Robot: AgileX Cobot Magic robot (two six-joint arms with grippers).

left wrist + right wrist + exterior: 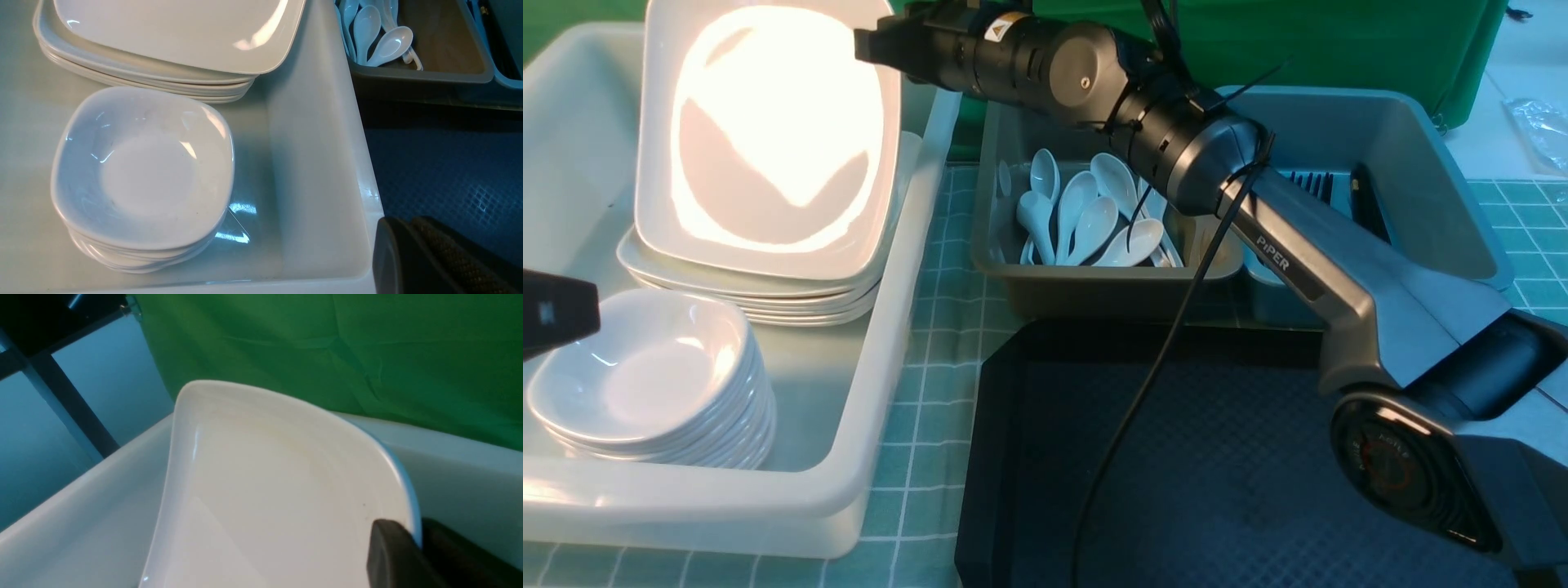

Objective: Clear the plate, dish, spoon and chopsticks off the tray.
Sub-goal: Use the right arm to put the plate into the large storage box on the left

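Over the white plastic tub [913, 253], the right tool [412, 539] pinches the glossy rounded-rectangular plate [768, 131] by its rim, while the left tool [410, 241] is closed tight, empty.

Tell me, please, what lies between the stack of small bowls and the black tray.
In the front view, the white tub's wall and a strip of green checked cloth.

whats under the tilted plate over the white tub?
A stack of matching white plates, flat in the white tub. The tilted plate covers most of the top one; whether anything lies on it there cannot be seen.
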